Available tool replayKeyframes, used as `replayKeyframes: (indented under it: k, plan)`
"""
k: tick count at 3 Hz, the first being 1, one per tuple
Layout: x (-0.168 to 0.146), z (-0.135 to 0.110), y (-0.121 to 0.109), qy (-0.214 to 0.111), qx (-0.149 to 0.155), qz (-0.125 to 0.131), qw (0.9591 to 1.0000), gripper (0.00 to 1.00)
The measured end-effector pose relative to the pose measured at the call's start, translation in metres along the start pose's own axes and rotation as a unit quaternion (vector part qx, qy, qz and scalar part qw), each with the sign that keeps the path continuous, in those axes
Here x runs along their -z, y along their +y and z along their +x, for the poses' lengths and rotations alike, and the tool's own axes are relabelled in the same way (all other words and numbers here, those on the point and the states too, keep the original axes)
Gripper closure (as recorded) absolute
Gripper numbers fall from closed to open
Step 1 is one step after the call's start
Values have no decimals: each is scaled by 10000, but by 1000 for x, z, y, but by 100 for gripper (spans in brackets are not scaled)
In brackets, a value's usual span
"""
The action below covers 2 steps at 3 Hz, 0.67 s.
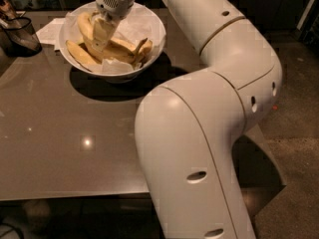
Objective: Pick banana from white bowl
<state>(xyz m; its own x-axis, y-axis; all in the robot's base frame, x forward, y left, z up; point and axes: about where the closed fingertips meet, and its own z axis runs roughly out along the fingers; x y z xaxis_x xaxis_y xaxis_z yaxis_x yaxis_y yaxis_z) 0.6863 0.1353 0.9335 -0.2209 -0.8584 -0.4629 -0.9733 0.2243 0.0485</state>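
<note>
**Pincer down in the bowl, on the banana pile**

Your pincer [101, 34] hangs inside the bowl [160, 30], which sits at the far left of the counter [75, 148]. Its tip is low among the fruit and looks to be touching the pile.

The banana [84, 26] closest to it lies just to the view's left and partly beneath the tip. Its long axis runs from the far rim down toward the bowl's middle. A second banana [79, 55] slants along the near-left wall, and a third banana [124, 48] stretches away to the right.

You cannot tell from here whether the pincer is clenched or released, but you can tell that it has a banana in its grasp.

The coming move likely turns on the pincer sitting square across that closest banana's narrow width rather than along its length, so check the wrist's turn before you lift. The basket [20, 34] stands apart, to the left of the bowl.
</note>
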Motion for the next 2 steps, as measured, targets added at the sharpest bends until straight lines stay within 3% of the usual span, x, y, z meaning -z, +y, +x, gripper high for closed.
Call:
replayKeyframes:
  k: [1, 2]
  plan:
    - [-1, -2, 0, -8, 3, 5, 10000, 100]
    - [6, 0, 23, 47, -282, -203, 9994, 100]
